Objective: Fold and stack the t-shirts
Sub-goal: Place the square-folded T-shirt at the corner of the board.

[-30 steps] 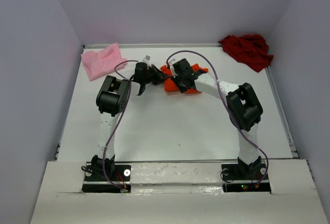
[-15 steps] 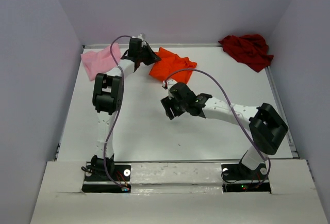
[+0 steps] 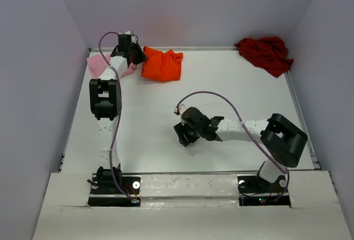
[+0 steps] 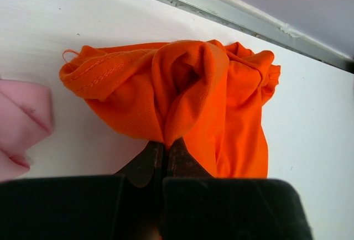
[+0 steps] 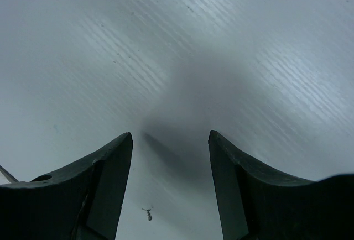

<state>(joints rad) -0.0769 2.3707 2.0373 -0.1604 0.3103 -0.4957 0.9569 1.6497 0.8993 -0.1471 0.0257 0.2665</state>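
Table: flat white matte tabletop (image 3: 166,157), with faint streaks of grain showing up close.
Far edge: thin grey metal strip (image 4: 221,16) where the tabletop meets the back wall.
Walls: plain pale lilac panels (image 3: 193,8) on three sides.
Near edge: white painted board (image 3: 188,218).
Mark: tiny dark speck (image 5: 148,212) on the tabletop.

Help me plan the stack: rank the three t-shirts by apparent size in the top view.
1. Dark red t-shirt: crumpled, widest patch.
2. Orange t-shirt: somewhat smaller.
3. Pink t-shirt: smallest showing, but the left arm covers part of it, so its rank is unsure.
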